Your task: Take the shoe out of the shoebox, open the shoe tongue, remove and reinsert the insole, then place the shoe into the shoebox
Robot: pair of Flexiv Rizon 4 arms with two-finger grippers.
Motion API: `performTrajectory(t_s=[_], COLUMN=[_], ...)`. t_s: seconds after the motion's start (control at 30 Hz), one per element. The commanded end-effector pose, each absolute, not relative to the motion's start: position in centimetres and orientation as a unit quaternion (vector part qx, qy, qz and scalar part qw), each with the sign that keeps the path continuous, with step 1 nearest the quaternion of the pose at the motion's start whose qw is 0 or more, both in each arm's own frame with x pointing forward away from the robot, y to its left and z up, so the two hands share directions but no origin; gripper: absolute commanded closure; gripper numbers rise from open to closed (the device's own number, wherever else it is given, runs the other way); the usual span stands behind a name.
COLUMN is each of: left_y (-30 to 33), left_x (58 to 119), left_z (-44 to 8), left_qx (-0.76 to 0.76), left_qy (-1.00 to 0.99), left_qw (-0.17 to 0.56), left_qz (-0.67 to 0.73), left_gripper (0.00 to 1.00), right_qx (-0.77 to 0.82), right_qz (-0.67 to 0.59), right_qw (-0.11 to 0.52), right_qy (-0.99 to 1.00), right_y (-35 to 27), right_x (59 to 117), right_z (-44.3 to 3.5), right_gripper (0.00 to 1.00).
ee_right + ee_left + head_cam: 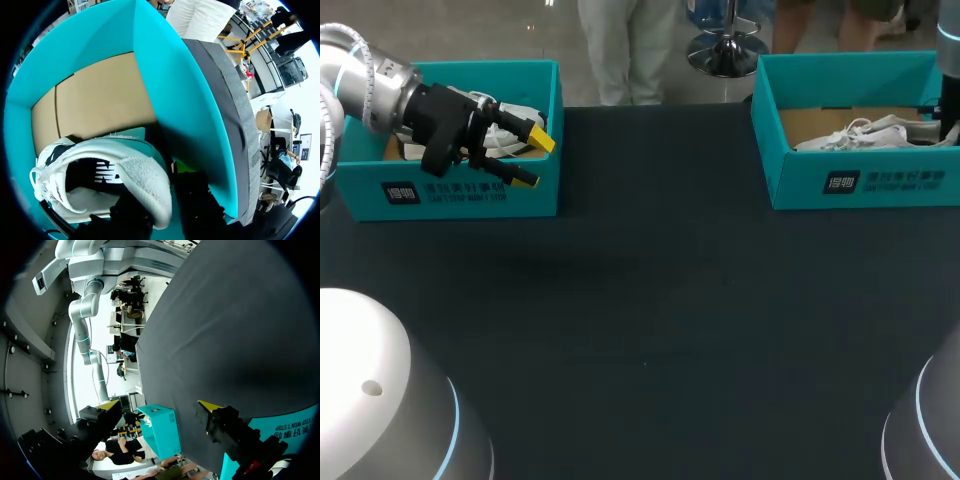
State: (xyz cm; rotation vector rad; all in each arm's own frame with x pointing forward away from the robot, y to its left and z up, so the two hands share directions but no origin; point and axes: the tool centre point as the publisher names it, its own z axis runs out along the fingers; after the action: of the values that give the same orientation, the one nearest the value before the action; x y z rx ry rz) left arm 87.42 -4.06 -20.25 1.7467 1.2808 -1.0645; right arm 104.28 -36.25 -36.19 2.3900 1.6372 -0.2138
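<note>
The white shoe (865,133) lies inside the right shoebox (800,175), far right on the surface (650,300). The right tool (167,220) sits at its heel; I cannot tell whether it grips. The left tool (533,160) hangs released, holding nothing, over the left shoebox (450,195).

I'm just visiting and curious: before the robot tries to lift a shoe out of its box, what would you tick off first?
1. Left gripper open and holding nothing: ok, its yellow tips stand apart.
2. Left gripper near a box: ok, it hangs over the front wall of the left shoebox.
3. Shoe ready for lifting: ok, the white shoe lies inside the right shoebox.
4. Right shoebox has no lid in the way: ok.
5. Right gripper has hold of the white shoe: cannot tell; it is down in the box at the shoe's heel, but its grip is hidden.
</note>
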Motion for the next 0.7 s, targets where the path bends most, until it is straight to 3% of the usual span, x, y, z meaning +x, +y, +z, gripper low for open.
performTrajectory(t_s=[0.03,0.07,0.1,0.23,0.47,0.7], left_y=[-4.0,-4.0,-4.0,-4.0,-4.0,-4.0], left_x=[87.4,87.4,87.4,87.4,87.4,87.4], left_z=[-20.2,-20.2,-20.2,-20.2,-20.2,-20.2], left_qx=[0.677,0.677,0.677,0.677,0.677,0.677], left_qy=[0.496,0.496,0.496,0.496,0.496,0.496], left_qw=[0.355,0.355,0.355,0.355,0.355,0.355], left_qz=[-0.412,-0.412,-0.412,-0.412,-0.412,-0.412], left_gripper=[0.00,0.00,0.00,0.00,0.00,0.00], right_qx=[0.817,0.817,0.818,0.818,0.815,0.811], right_qz=[-0.075,-0.075,-0.075,-0.072,-0.049,-0.018], right_qw=[0.117,0.118,0.118,0.124,0.124,0.114], right_qy=[0.559,0.559,0.559,0.558,0.564,0.574], right_y=[-36.0,-35.9,-35.9,-35.7,-34.4,-32.7], right_x=[104.5,104.5,104.4,104.3,104.0,104.1], right_z=[-36.0,-35.8,-35.5,-34.5,-31.4,-28.1], right_gripper=[0.50,0.30,0.21,0.19,0.04,0.06])
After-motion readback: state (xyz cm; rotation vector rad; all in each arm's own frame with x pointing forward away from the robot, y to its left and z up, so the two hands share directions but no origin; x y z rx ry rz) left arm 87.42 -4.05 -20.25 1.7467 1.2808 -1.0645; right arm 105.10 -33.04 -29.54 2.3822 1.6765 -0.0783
